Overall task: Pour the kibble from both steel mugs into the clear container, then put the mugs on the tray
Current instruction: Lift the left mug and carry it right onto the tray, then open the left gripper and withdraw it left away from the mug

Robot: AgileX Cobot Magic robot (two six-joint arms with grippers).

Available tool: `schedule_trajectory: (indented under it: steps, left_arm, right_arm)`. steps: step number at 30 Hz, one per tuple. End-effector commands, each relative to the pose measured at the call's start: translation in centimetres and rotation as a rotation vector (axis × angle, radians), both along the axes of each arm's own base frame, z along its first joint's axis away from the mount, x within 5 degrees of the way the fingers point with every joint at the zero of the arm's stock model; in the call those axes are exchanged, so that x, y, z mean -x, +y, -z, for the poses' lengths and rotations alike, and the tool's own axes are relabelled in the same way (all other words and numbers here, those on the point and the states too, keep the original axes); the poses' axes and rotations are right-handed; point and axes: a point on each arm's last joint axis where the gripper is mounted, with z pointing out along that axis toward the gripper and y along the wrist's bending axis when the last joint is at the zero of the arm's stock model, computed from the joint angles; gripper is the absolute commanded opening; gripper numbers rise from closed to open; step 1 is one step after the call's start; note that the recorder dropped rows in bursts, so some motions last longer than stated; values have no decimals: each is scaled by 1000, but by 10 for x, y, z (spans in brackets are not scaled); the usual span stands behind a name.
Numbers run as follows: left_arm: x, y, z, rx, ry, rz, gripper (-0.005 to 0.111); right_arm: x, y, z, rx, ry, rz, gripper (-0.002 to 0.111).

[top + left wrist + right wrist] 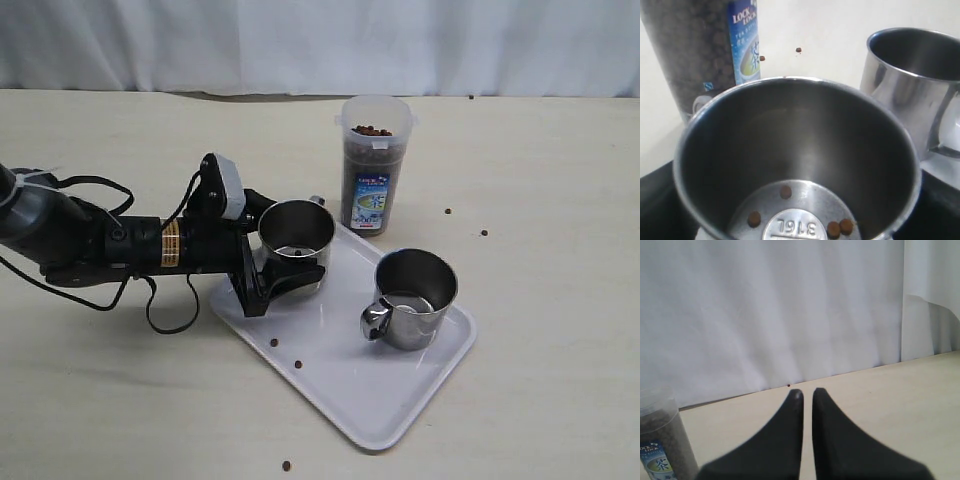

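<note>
The mug in front of you (296, 232) stands upright on the far left corner of the tray (340, 372), nearly empty, with only a few pellets (785, 192) lying on its stamped base. Judge it light now, and rigid: thin steel will not give under the pads, but that polished wall looks slippery, so if you must shift it, take it across the body, low and square, rather than by the small loop handle.

Your left gripper (290, 264) straddles this mug with its jaws spread wide to either side of the wall. Whether they are pressing or slack you cannot tell from here.

The second mug (415, 295) also stands on the tray, toward its right side and well apart from the first. Just behind the tray, the clear container (373, 175) is filled with kibble (372, 131) almost to the rim.

A couple of stray pellets (274, 342) lie on the tray, and more are scattered over the table (560, 200). The right gripper (807, 400) is clenched on nothing — it points at the backdrop.
</note>
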Motion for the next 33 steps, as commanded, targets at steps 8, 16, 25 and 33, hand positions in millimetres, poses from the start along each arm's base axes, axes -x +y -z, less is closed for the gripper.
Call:
schedule_trajectory:
  steps: [8,16,25,33]
  left_arm:
    - [-2,-1,-1,4,-1,-8,0]
    - [-2,-1,0,-2,1,-10,5]
    - [-2,-1,0,0,4,-11,65]
    - [-3,0,0,-21,3,-9,77]
  right_arm:
    - [0,0,1,0,3,2,5]
    - [0,0,1,0,3,2,5]
    - [0,0,1,0,3,2,5]
    - [0,0,1,0,3,2,5]
